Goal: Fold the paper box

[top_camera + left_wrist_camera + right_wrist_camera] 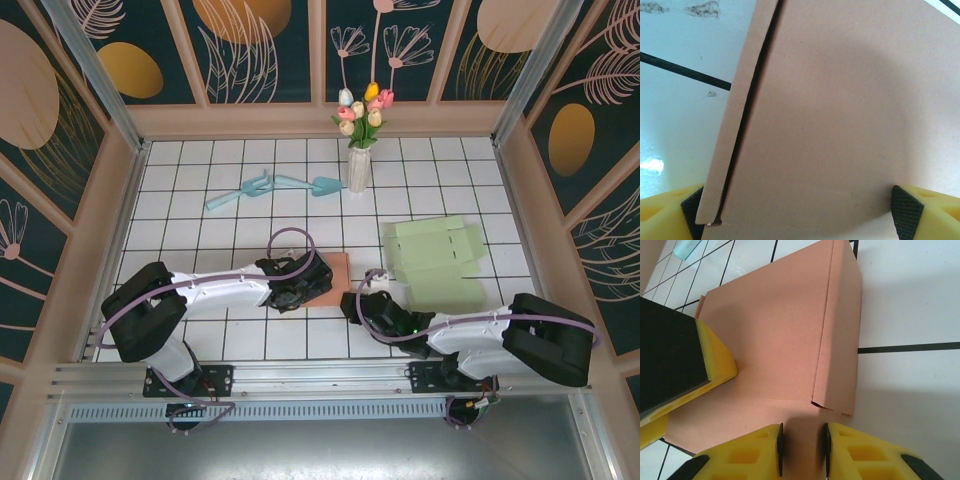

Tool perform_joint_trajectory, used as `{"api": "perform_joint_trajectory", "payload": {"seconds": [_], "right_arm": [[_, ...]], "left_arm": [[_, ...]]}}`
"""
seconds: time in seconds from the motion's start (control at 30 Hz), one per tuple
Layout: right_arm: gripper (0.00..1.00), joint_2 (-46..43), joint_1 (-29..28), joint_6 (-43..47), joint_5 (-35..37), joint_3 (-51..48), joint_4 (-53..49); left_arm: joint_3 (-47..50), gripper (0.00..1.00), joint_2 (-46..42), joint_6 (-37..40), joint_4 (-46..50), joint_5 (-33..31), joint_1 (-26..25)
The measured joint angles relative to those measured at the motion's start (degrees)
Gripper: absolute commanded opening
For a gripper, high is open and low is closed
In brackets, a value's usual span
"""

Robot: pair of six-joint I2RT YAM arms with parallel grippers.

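Note:
The paper box is a flat salmon-pink cardboard piece lying on the tiles between the two arms. My left gripper rests on its left side. In the left wrist view the left gripper is open wide, and the cardboard spans the space between its pads. My right gripper is at the box's right edge. In the right wrist view its jaws stand a narrow gap apart over the near panel of the box. A side strip is folded up along the box. The left gripper's finger presses the panel.
A pale green flat box blank lies to the right of the pink one. At the back stand a vase of tulips and teal plastic tools. Framed walls close in the tiled table.

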State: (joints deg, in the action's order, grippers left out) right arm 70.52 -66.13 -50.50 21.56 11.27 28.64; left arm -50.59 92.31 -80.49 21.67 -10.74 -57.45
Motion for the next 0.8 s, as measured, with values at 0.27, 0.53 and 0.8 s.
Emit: {"api": "perform_joint_trajectory", "payload": {"seconds": [0.27,0.53,0.8], "right_arm": [[0.28,0.92,-0.42,0.02,1.36,-0.22,1.53],[0.29,2.03,-0.52,0.24,2.23,-0.22,2.71],[0.28,4.83,-0.63,0.68,3.39,-0.37,6.16]], "left_arm": [[-0.44,0.91,0.39,0.02,0.39,-0.33,0.0],[-0.59,0.91,0.63,0.02,0.46,-1.31,-0.22],[-0.35,0.91,0.81,0.02,-0.04,-2.21,-0.24]]}}
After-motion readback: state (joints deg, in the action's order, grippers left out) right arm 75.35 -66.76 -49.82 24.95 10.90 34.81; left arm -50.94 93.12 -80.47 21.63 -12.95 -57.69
